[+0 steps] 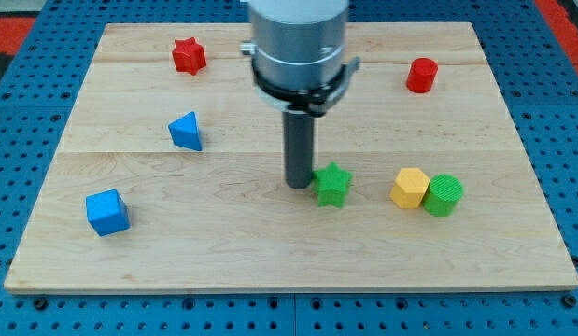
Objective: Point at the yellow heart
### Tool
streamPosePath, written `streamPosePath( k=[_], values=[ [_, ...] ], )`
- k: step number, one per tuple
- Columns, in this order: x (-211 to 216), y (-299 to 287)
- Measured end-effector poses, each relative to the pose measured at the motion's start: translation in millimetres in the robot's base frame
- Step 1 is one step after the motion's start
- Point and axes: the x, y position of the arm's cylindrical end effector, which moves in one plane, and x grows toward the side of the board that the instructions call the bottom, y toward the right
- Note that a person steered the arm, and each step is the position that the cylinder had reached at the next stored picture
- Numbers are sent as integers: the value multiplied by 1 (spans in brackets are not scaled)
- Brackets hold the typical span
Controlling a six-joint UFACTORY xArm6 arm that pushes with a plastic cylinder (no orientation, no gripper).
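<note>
Now the yellow block sits at the lower right of the frame, on the wooden bench. The task calls it a heart, but from here I cannot make out a heart shape; it looks more like a chunky block with flat sides. It is the only yellow thing on the bench, so I take it to be the one to point at. A green round block sits right against it on the view's right side, and the two seem to touch.

A little way to the view's left of the yellow block is a green star. My tip is down on the bench just beside this green star, on its left side, touching it or almost so. So the green star lies between my tip and the yellow block.

There are no fingers on this arm, only the dark rod, so nothing is being held or let go.

Farther out, a blue triangle block is at the middle left, a blue cube at the lower left, a red star at the upper left, and a red round block at the upper right.

I think the job is still at the reaching step. My tip is not yet next to the yellow block. The next move should take my tip toward the view's right. It had better go around the green star, above or below it, or the star may get shoved into the yellow block. Then it should stop just beside the yellow block without bumping it.
</note>
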Motion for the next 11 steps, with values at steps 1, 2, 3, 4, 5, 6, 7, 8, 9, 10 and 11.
streamPosePath(
  k=[1,2,3,4,5,6,7,8,9,10,11],
  values=[
    [6,49],
    [7,59],
    [5,56],
    [-13,43],
    [-48,55],
    [-74,79],
    [-91,58],
    [-122,39],
    [-170,64],
    [-208,81],
    [-241,89]
  ],
)
